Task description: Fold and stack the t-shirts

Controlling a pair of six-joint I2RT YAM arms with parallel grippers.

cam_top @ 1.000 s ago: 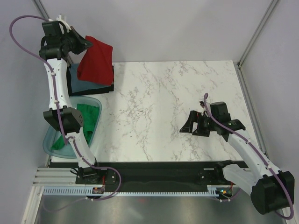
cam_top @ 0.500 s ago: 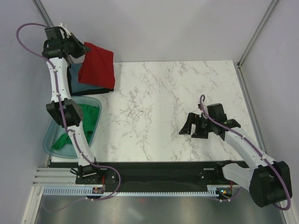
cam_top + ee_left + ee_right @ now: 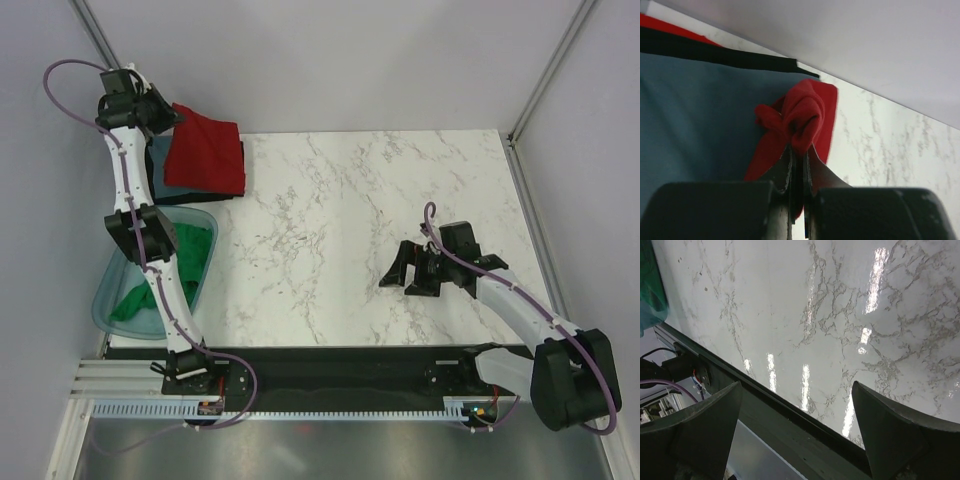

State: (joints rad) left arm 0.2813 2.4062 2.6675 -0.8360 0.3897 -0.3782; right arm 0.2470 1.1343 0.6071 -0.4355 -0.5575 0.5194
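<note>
Left claw [image 3: 799, 150] is clamped tight on a bunched corner of the dark red cloth t-shirt [image 3: 205, 150] at the far-left corner of the white marble counter [image 3: 350, 200]. The red shirt is draped over the folded grey-blue t-shirt [image 3: 700, 115]. Right claw [image 3: 400, 272] is spread wide and holds nothing, low over the counter, well apart from the stack.

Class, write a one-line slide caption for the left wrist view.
Left tool shut on a bunched fold of the red shirt, over the grey-blue shirt, marble table beyond.
</note>
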